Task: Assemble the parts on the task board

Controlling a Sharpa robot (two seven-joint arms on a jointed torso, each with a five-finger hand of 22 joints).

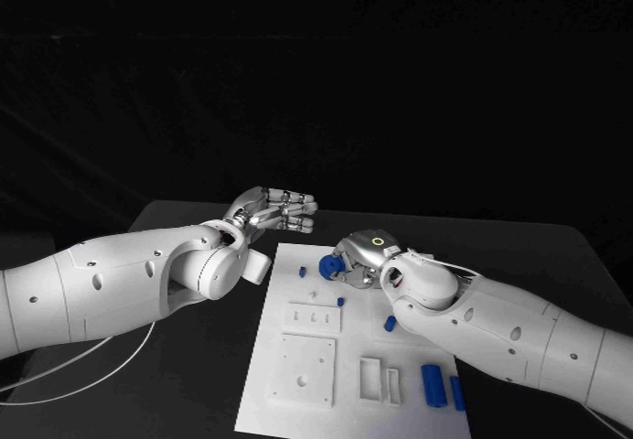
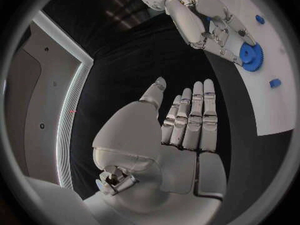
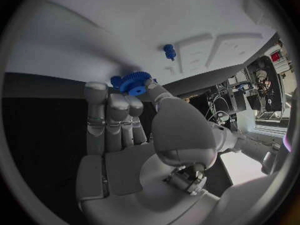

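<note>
The white task board (image 1: pixel 297 407) lies in the middle of the black table. My right hand (image 1: pixel 367 255) sits over the board's far end and pinches a blue gear (image 1: pixel 330 266) between thumb and fingertips. The right wrist view shows the gear (image 3: pixel 132 81) at the fingertips, close over the board (image 3: pixel 156 20). In the left wrist view, the right hand (image 2: pixel 209 22) holds the gear (image 2: pixel 251 55) at the board's edge. My left hand (image 1: pixel 274 212) hovers beyond the board's far left corner, fingers straight, nothing in it; its palm (image 2: pixel 181 135) faces bare black table.
Small blue pegs stand on the board (image 1: pixel 302 272), (image 1: pixel 340 301), (image 1: pixel 391 323). Two longer blue parts (image 1: pixel 432 380) lie near its right edge. Raised white plates (image 1: pixel 306 369) and slotted blocks (image 1: pixel 380 380) occupy the near half. A white cable (image 1: pixel 80 375) loops at the left.
</note>
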